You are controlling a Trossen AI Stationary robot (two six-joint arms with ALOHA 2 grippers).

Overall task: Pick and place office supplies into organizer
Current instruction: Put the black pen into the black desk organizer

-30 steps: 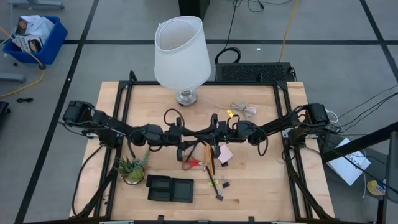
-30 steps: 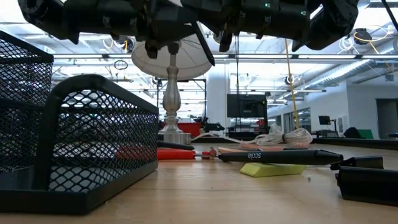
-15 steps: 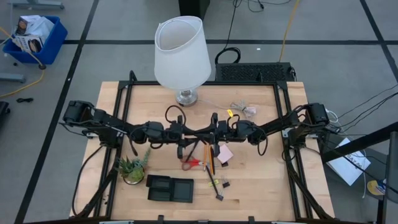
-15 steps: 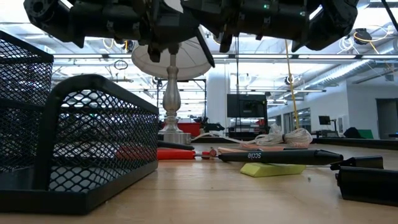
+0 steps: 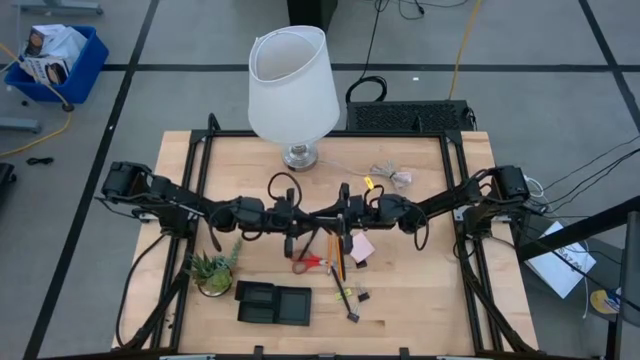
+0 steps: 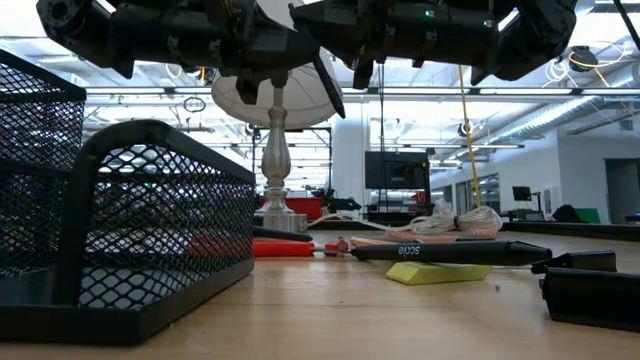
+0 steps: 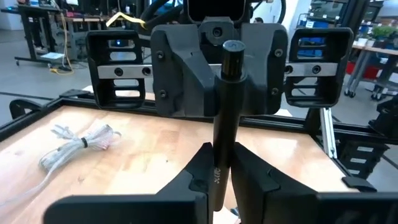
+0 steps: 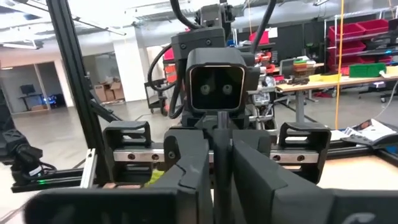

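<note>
While both arms meet above the middle of the table (image 5: 420, 290), the step in hand appears to be a transfer of a dark pen (image 7: 225, 124) from one gripper to the other. The left gripper (image 7: 221, 163) is clamped on the pen's lower shaft, and the pen stands up out of it toward the right gripper (image 8: 220, 146), which faces it head-on. The pen also lies in line with the right gripper; whether that gripper grips it or has let go cannot be told.

**Next move.** The right gripper must be clear of the pen before the left arm draws away. The left arm then carries the pen to the near left, where the organizer (image 5: 273, 304) sits at the near edge of the table, and lowers it into a compartment.

**Remaining supplies.** On the table just near of the grippers lie:
- red-handled scissors (image 5: 305, 263)
- an orange pencil (image 5: 333, 252)
- a pink sticky-note pad (image 5: 362, 248)
- black binder clips (image 5: 362, 296), farther toward the near edge

**Obstructions.**
- A small potted plant (image 5: 213, 270) stands just left of the organizer, close to the left arm's likely path.
- A lamp (image 5: 293, 85) stands at the far side.
- A coiled cable bundle (image 5: 390, 176) lies to the right of the lamp.

Both the lamp and the cable are well apart from the route.
</note>
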